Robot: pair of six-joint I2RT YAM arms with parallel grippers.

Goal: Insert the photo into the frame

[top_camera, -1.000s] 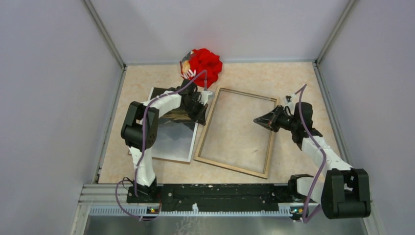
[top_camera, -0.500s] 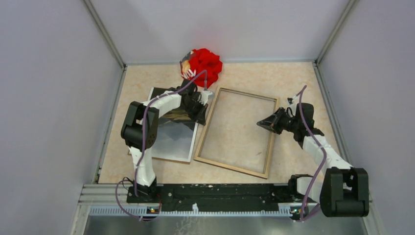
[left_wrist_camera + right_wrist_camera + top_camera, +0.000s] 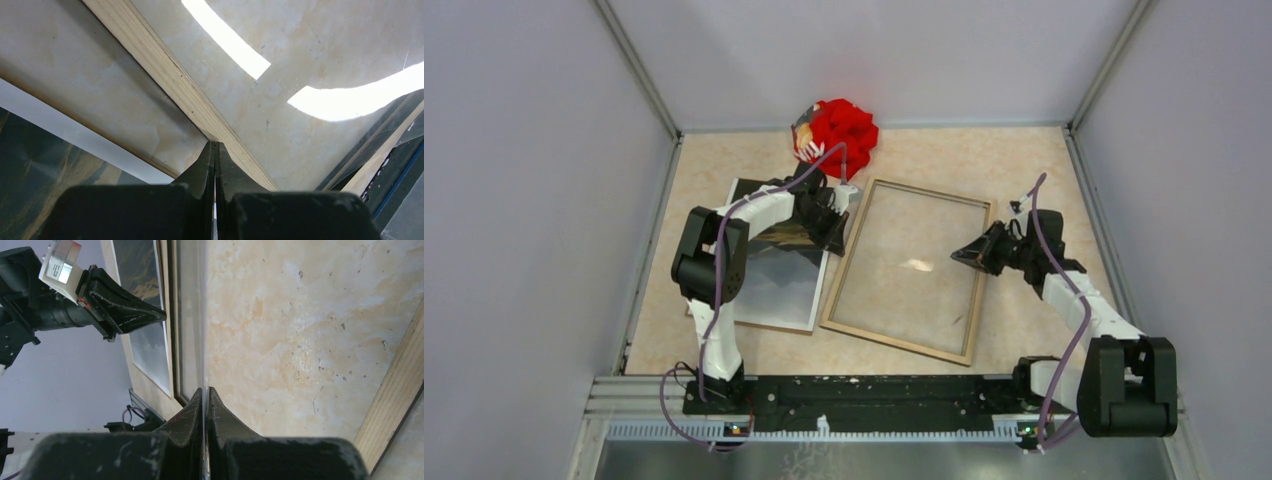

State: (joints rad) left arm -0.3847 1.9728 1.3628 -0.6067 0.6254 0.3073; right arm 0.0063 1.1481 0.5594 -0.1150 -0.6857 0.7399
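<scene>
Placement first: the photo (image 3: 782,285) lies face up on the table (image 3: 1024,165) at 9 o'clock of the frame (image 3: 894,342). Their neighbouring long edges are just beside each other and do not overlap. Both long axes run roughly 12 to 6, leaning slightly toward 1. The frame lies wood back up, with a clear pane (image 3: 914,265) across its opening. We judge that the print must travel toward 3 o'clock to reach that opening. The left arm is the nearer one, since it reaches over the photo. The right arm works at the frame's 3 o'clock side, well apart from the print.

Left gripper (image 3: 842,238): fingers are pressed together, with the tips at the outer edge of the frame's 9 o'clock rail, in its far half. We cannot tell whether anything thin sits between them. It holds no part of the photo.

Right gripper (image 3: 957,257): fingers are together. In its wrist view the pane's edge runs straight into the seam between them, so we judge it pinched on that pane.
</scene>
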